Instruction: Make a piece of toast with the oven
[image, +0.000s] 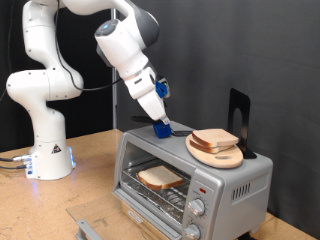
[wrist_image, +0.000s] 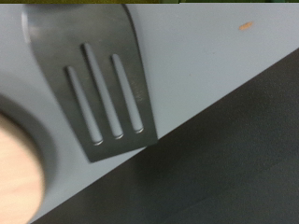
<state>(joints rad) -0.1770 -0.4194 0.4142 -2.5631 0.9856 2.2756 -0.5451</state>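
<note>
Your blue-fingered gripper (image: 160, 127) rests on the boxy silver toaster oven's (image: 240, 180) top, by a dark slotted spatula (wrist_image: 105, 84); finger state you cannot tell. The pale, brown-crusted toast slice (image: 160, 179) lies inside on the wire rack (image: 180, 199).

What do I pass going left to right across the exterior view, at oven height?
Arm base → slice of toast on the rack inside the open oven → gripper on the oven top → stack of bread slices on a round wooden board.
</note>
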